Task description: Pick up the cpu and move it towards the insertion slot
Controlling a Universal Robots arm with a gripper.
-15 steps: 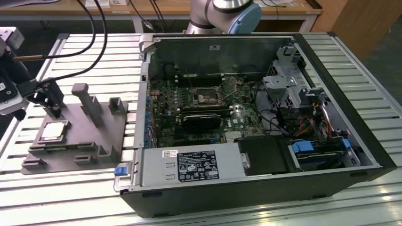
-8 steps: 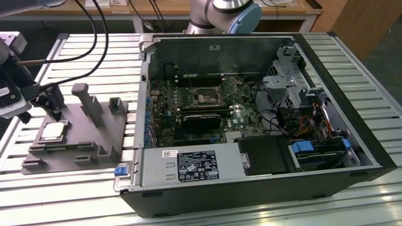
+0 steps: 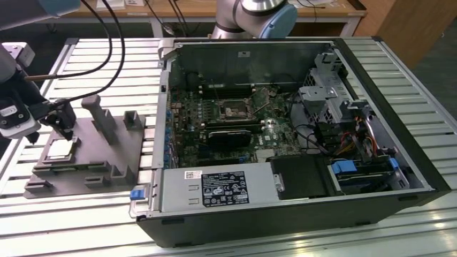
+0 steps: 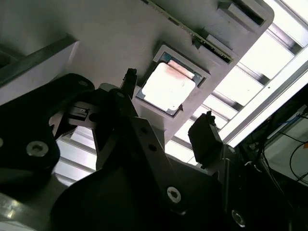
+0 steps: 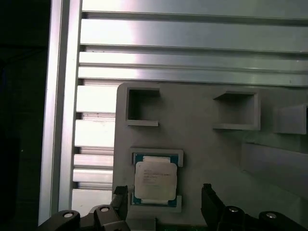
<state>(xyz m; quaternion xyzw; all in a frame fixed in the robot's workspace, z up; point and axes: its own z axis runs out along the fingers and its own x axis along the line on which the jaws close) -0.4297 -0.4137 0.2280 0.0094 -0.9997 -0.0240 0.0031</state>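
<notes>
While the cpu (image 5: 155, 180) lies flat in its shallow recess on the grey fixture (image 5: 202, 144), the pickup is not yet made and the whole carry to the insertion slot (image 3: 234, 111) is left. That socket sits well apart from the fixture, on the board inside the open computer case (image 3: 286, 219) that stands just beside it. Over the fixture hangs the gripper (image 5: 165, 199), its two fingers (image 5: 120, 198) spread wider than the cpu, one to each side and, by my judgement, gripping nothing; I count one cpu, one slot, one fixture, one case, one gripper.
</notes>
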